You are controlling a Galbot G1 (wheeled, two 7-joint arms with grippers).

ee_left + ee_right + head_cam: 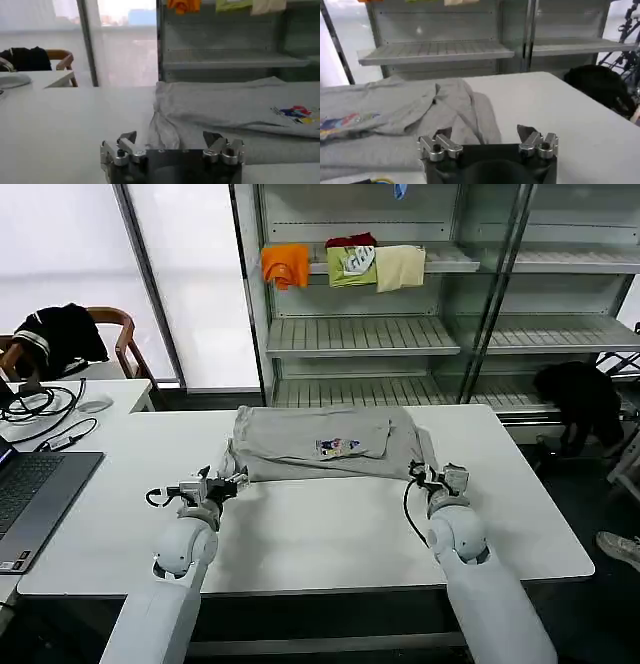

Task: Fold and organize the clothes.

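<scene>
A light grey T-shirt (325, 442) with a small multicoloured square print lies partly folded on the white table (320, 534), past both arms. My left gripper (226, 482) is open at the shirt's near left corner, where a crumpled sleeve (165, 127) bunches just ahead of its fingertips. At the near right corner my right gripper (424, 475) is open too, with the right sleeve (470, 117) lying ahead of it. Neither holds cloth. The print (295, 112) is visible in the left wrist view and again (342, 122) in the right wrist view.
Metal shelves (400, 334) stand behind the table, with orange (286, 264), green (352, 264) and cream (400, 266) folded garments on an upper shelf. A laptop (30, 494) and cables lie at the left. A black garment hangs on a chair (60, 334).
</scene>
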